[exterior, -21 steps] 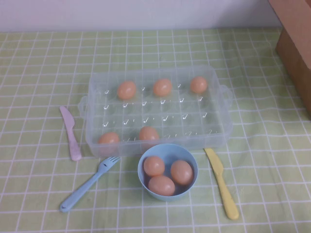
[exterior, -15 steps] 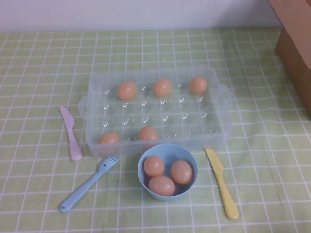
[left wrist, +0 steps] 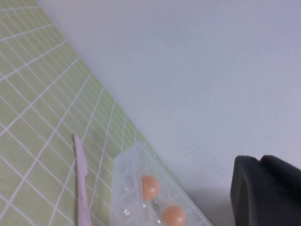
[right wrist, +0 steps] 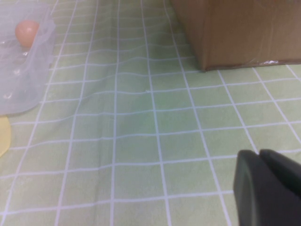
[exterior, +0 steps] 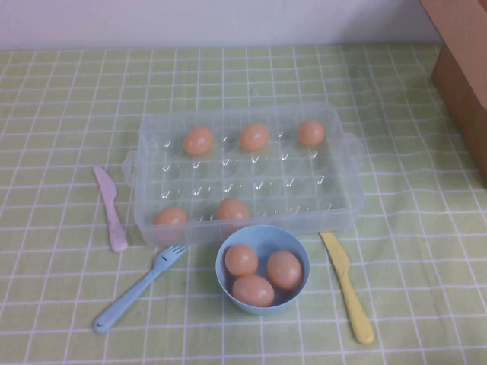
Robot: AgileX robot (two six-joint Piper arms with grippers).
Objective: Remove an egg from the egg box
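The clear plastic egg box (exterior: 304, 220) lies mid-table. It holds orange-tan eggs: three in the back row (exterior: 254, 137) and two at the front (exterior: 233, 209). Neither arm shows in the high view. In the left wrist view my left gripper (left wrist: 259, 188) is shut and empty, held off to the side of the egg box (left wrist: 127, 188), where two eggs (left wrist: 150, 187) show. In the right wrist view my right gripper (right wrist: 260, 188) is shut and empty above the cloth, well to the side of the egg box (right wrist: 19, 80) and one egg (right wrist: 27, 30).
A light-blue bowl (exterior: 262, 230) with three eggs stands in front of the box. A pink knife (exterior: 111, 207) and a blue fork (exterior: 141, 287) lie at the left, a yellow knife (exterior: 348, 287) at the right. A cardboard box (exterior: 464, 68) stands at the far right.
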